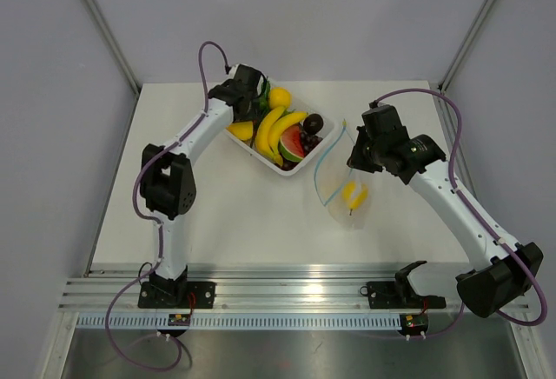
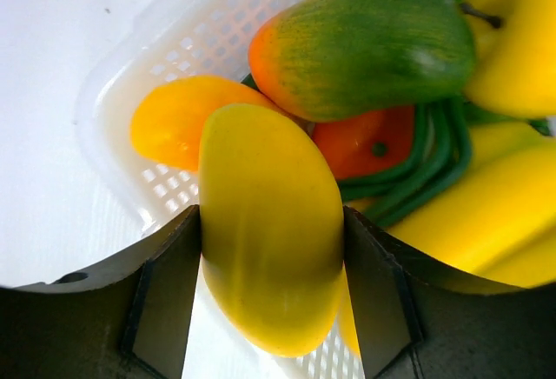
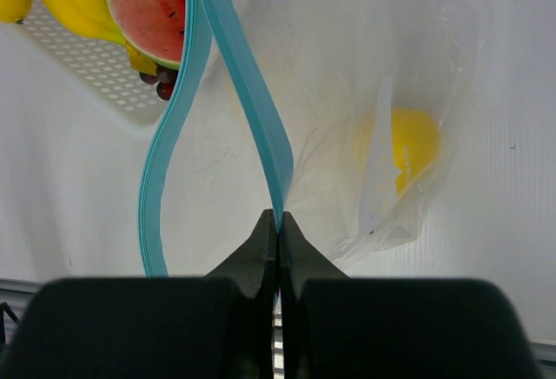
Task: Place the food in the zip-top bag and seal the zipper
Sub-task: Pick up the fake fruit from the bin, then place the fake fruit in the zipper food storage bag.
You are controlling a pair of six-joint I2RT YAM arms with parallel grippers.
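Observation:
My left gripper (image 1: 253, 94) is over the far end of the white tray (image 1: 323, 141) and is shut on a rounded yellow toy fruit (image 2: 271, 227). Two bananas (image 1: 276, 129) lie in the tray. My right gripper (image 3: 278, 219) is shut on one lip of the light-blue zipper (image 3: 252, 92) and holds the clear zip-top bag (image 1: 347, 183) with its mouth gaping open toward the tray. A yellow piece (image 1: 354, 195) lies inside the bag; it also shows in the right wrist view (image 3: 410, 146).
The tray also holds a green-and-orange mango (image 2: 369, 44), an orange fruit (image 2: 169, 120), a watermelon slice (image 1: 294, 147), dark grapes (image 1: 314, 123) and green beans (image 2: 426, 166). A metal rail (image 1: 287, 296) runs along the near table edge.

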